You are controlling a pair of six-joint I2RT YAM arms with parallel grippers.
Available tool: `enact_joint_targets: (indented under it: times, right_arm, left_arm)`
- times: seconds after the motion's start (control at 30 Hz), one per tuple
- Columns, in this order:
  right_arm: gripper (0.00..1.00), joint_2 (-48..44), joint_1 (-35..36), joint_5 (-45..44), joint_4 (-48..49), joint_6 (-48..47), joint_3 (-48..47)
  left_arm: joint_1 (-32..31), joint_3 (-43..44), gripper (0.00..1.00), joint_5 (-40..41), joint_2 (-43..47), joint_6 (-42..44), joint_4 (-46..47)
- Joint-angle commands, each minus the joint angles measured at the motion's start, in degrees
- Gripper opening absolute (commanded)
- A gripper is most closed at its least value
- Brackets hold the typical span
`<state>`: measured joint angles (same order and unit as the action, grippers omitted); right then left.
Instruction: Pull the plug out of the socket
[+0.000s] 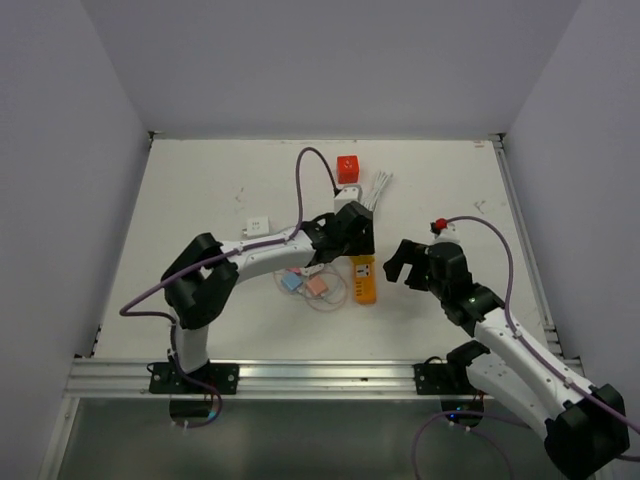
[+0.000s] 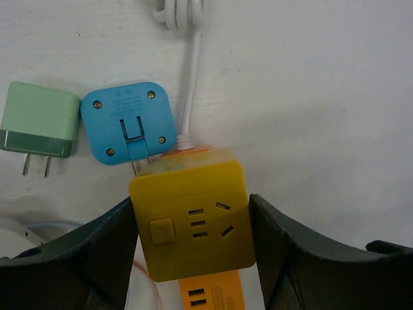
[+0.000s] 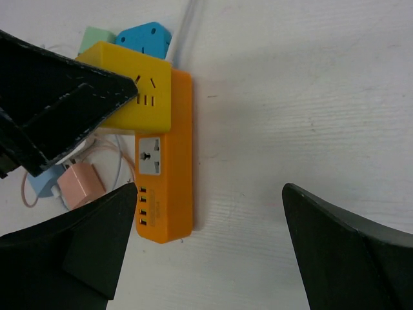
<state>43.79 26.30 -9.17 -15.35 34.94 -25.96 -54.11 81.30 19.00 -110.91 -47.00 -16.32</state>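
My left pincer (image 2: 191,213) clamped on both sides of the yellow plug (image 2: 190,223), plug seated at the 12 o'clock end of the orange socket strip (image 3: 173,187), my right pincer (image 3: 208,194) wide open, empty, at 3 o'clock

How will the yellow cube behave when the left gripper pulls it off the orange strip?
Likely rigid: the cube is hard-looking moulded plastic. Its smooth flat sides might slip under a weak squeeze. The strip looks light and lies loose on the table, so it may lift along.

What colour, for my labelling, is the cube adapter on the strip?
Cube adapter: yellow, clearest in left wrist view.
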Motion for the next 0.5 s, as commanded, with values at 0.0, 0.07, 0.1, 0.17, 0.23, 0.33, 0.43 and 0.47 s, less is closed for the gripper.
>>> enact_joint_targets:
  times: [0.0, 0.07, 0.1, 0.17, 0.23, 0.33, 0.43, 0.47]
  right_arm:
    - [0.98, 3.31, 0.15, 8.98, 6.74, -0.75, -0.58]
    - [0.98, 7.09, 0.15, 10.56, 8.40, -0.23, -1.11]
    - [0.98, 8.23, 0.15, 12.05, 9.37, 0.13, -1.72]
    - [0.98, 11.66, 0.15, 13.91, 11.04, 1.53, -2.17]
    - [0.97, 14.73, 0.24, 16.71, 13.41, 2.85, -2.78]
    - [0.97, 18.16, 0.15, 19.35, 15.09, 3.64, -3.22]
    - [0.97, 19.66, 0.24, 20.94, 17.72, 4.00, -3.40]
    - [0.96, 20.28, 0.24, 21.03, 18.08, 4.17, -3.40]
  left_arm:
    - [2.68, -7.28, 0.11, -6.25, 7.81, -2.65, 14.36]
    - [3.48, -12.01, 0.09, -9.06, 10.97, -3.44, 21.37]
    - [3.92, -13.34, 0.09, -10.20, 11.85, -3.71, 23.24]
    - [4.27, -16.76, 0.08, -11.00, 13.96, -4.32, 26.58]
    - [4.54, -18.80, 0.08, -11.53, 15.54, -4.85, 30.81]
    - [4.89, -22.23, 0.06, -12.32, 17.13, -5.64, 36.17]
    - [5.06, -24.34, 0.06, -12.94, 17.83, -6.08, 39.86]
    - [5.15, -25.21, 0.06, -13.11, 18.01, -6.26, 41.61]
